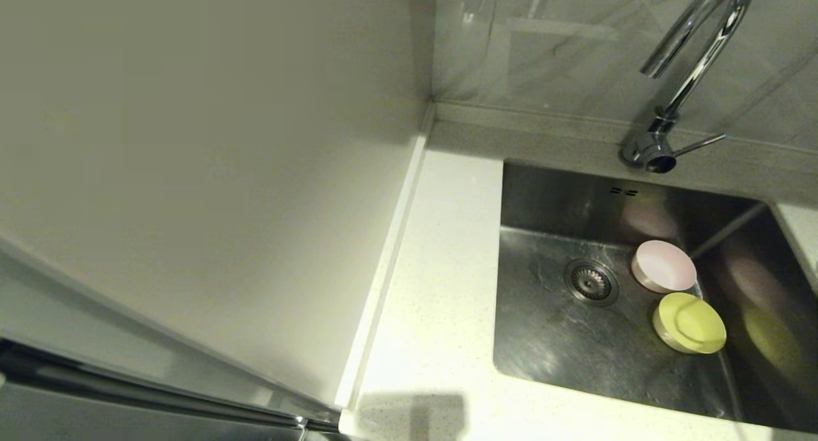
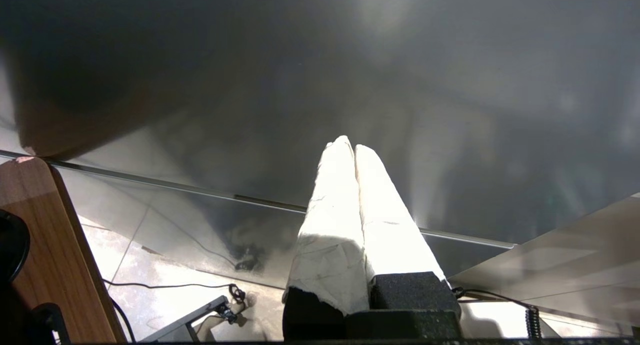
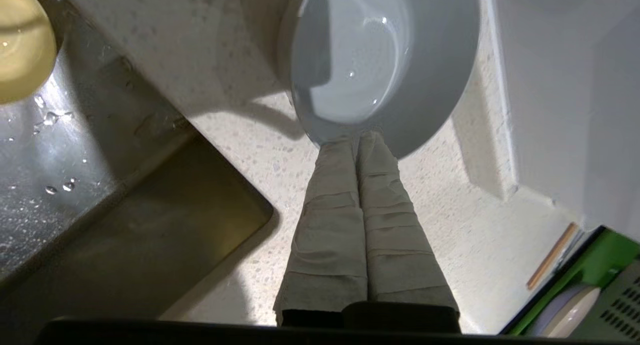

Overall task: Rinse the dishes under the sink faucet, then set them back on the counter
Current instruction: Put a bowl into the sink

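In the head view, a pale pink bowl [image 1: 664,266] and a yellow-green bowl [image 1: 690,323] lie upright in the steel sink [image 1: 556,339], to the right of its drain [image 1: 590,281]. The chrome faucet [image 1: 690,64] rises behind the basin. Neither gripper appears in that view. In the right wrist view, my right gripper [image 3: 357,137] is shut on the near rim of the pale blue-white bowl [image 3: 350,60], above the speckled counter [image 3: 240,145] beside the sink's corner [image 3: 60,150]. The bowl's wet hollow faces the camera. My left gripper [image 2: 354,147] is shut and empty, away from the sink.
The faucet's side lever [image 1: 700,144] points right. A cream wall panel [image 1: 192,172] borders the counter [image 1: 441,268] on the left. A green crate [image 3: 595,265] sits near the right gripper. The left wrist view shows a wooden board [image 2: 45,245] and floor cables [image 2: 170,285].
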Available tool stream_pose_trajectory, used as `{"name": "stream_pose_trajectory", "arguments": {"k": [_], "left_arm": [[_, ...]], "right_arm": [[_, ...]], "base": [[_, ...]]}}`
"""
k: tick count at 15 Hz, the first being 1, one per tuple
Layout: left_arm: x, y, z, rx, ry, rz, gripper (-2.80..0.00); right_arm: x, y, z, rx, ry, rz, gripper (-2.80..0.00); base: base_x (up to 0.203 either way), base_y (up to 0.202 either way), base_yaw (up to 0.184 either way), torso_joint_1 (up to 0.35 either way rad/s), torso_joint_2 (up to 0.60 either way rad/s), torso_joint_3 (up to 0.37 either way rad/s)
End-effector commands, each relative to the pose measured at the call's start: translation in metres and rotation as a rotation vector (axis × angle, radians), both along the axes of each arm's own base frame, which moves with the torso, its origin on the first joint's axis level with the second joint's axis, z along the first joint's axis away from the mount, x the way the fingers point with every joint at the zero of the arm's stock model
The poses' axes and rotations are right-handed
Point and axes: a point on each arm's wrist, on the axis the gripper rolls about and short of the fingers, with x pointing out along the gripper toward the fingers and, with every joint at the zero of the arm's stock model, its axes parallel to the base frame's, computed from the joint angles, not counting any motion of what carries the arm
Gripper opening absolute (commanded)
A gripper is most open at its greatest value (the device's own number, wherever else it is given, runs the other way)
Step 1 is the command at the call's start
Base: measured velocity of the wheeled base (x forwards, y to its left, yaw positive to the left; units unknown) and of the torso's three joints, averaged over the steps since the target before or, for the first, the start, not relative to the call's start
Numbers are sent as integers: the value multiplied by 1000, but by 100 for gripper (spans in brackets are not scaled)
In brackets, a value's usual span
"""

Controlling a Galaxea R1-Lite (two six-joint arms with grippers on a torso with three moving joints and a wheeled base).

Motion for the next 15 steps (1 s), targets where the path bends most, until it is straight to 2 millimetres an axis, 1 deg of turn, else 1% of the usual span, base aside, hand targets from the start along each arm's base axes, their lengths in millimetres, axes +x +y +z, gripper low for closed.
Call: {"name": "stream_pose_trajectory", "arguments": {"k": [1,3,4,8,12,15], "left_arm": [[0,0,-1,0,3,0,-280],[0,0,-1,0,3,0,-280],[0,0,-1,0,3,0,-280],[0,0,-1,0,3,0,-280],[0,0,-1,0,3,0,-280],[0,0,-1,0,3,0,-280]], "right_arm": [[-4,2,1,3,-6,2,-280],[-4,4,3,8,-13,25,-280],[-5,4,1,15,-9,31,0],[-7,6,1,19,-13,31,0],[-10,10,-13,66,22,21,0],[-7,7,-21,105,17,7,0]], "base": [[0,0,0,0,0,0],[0,0,0,0,0,0],[0,0,0,0,0,0],[0,0,0,0,0,0],[0,0,0,0,0,0],[0,0,0,0,0,0]]}}
